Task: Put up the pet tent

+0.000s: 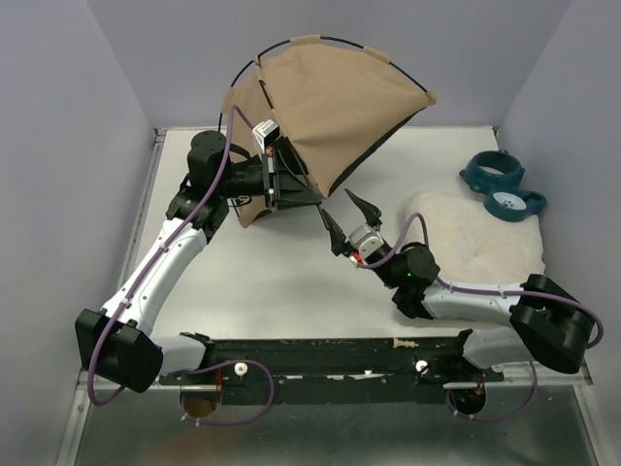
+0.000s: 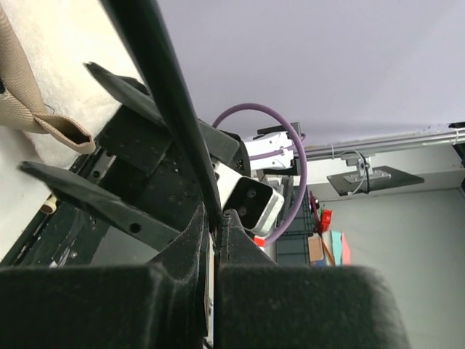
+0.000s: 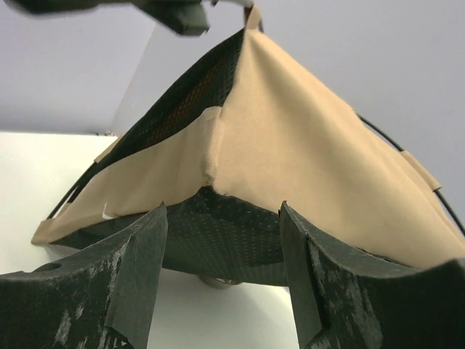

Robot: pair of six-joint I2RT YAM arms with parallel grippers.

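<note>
The pet tent [image 1: 340,107] is tan fabric with a black mesh base, held tilted up off the table at the back centre. A thin black pole [image 1: 291,41] arcs over its top through tan sleeves. My left gripper [image 1: 277,180] is at the tent's lower left edge. In the left wrist view it [image 2: 216,218] is shut on a thin black pole [image 2: 174,109]. My right gripper [image 1: 347,218] is open and empty, just below and right of the tent's low corner. In the right wrist view it [image 3: 221,218] faces the tent's tan wall [image 3: 305,145] and black mesh base [image 3: 225,233] without touching.
A white fluffy cushion [image 1: 485,233] lies at the right of the table [image 1: 281,282]. A teal bowl stand [image 1: 502,182] sits behind it. Pale walls close the back and both sides. A black rail [image 1: 320,354] runs along the near edge.
</note>
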